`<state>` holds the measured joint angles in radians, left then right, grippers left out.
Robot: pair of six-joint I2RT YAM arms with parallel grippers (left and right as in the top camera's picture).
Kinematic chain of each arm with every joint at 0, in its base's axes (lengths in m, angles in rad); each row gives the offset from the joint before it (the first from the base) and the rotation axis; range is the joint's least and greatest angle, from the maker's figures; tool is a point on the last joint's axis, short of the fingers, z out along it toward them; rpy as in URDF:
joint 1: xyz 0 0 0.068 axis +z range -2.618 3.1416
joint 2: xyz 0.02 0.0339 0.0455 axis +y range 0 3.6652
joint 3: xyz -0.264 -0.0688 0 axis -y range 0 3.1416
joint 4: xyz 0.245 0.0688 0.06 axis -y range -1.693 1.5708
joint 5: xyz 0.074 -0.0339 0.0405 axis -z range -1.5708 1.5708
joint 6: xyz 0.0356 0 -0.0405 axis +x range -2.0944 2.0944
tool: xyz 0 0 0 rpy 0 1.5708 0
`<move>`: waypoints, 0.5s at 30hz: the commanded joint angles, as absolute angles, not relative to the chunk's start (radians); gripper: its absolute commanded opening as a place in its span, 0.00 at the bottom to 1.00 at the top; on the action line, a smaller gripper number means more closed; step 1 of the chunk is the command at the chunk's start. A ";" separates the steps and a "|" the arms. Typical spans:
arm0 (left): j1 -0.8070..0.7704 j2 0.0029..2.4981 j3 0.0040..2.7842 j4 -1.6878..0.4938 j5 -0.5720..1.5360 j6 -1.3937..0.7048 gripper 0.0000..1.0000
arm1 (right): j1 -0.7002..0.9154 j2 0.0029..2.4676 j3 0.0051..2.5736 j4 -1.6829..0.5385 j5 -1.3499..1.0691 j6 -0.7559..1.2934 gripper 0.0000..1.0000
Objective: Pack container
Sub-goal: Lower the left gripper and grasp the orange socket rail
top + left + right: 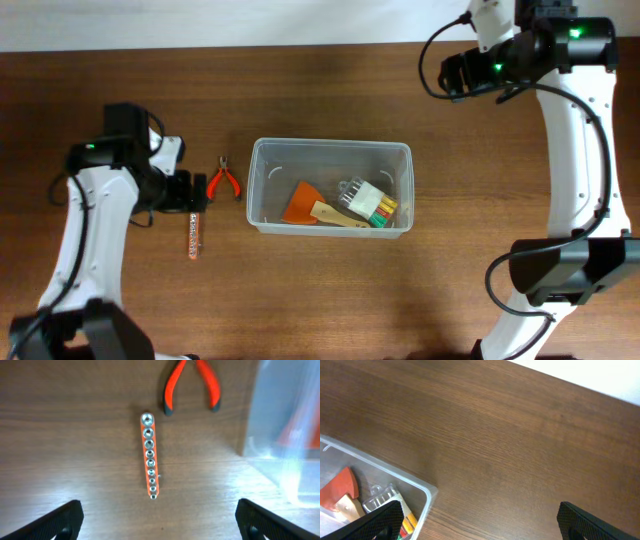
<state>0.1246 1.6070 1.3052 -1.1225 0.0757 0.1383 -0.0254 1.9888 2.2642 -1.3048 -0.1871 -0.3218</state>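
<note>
While both arms hang over a dark wood-grain table (330, 300), the left gripper (159, 515) sits at the left, its two black fingers spread wide with nothing between them. Directly below it lies a narrow orange socket rail (150, 455), a stiff strip carrying a row of small shiny metal sockets. It looks dense for its size and is probably best pinched across its narrow width near the middle. Just beyond one end of the rail rest small pliers (192, 385) with glossy red handles, likely slippery. Right of them, near the table's centre, stands the container (330, 146): a clear plastic rectangular bin with rounded corners and a rim, upright and open-topped. It is probably light, thin-walled, slightly flexible and smooth, so the rim or a short wall would give the surest hold. Inside it lie an orange scraper (298, 203) with a pale wooden handle and a clear packet (368, 200) of coloured pieces. Far right, well apart from the bin, the right gripper (480, 512) is also spread wide and empty
</note>
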 commanded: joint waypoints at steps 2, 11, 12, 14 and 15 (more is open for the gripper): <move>0.124 1.665 1.213 -1.063 0.090 0.144 0.99 | -0.056 1.983 2.269 -1.303 -0.214 -0.298 0.99; 0.124 1.784 1.151 -0.953 0.078 0.144 0.99 | -0.061 1.985 2.267 -1.302 -0.214 -0.298 0.99; 0.124 1.797 1.151 -0.943 0.070 0.141 0.99 | -0.061 1.985 2.267 -1.302 -0.214 -0.298 0.99; 0.124 1.824 1.150 -0.926 0.022 0.107 0.99 | -0.061 1.985 2.267 -1.302 -0.214 -0.298 0.99; 0.124 1.839 1.150 -0.921 0.007 0.101 0.99 | -0.061 1.985 2.267 -1.303 -0.214 -0.298 0.99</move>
<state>0.1246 1.8004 1.1591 -0.9295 0.0559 0.1299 -0.0566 1.9888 2.2642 -1.3045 -0.1986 -0.3099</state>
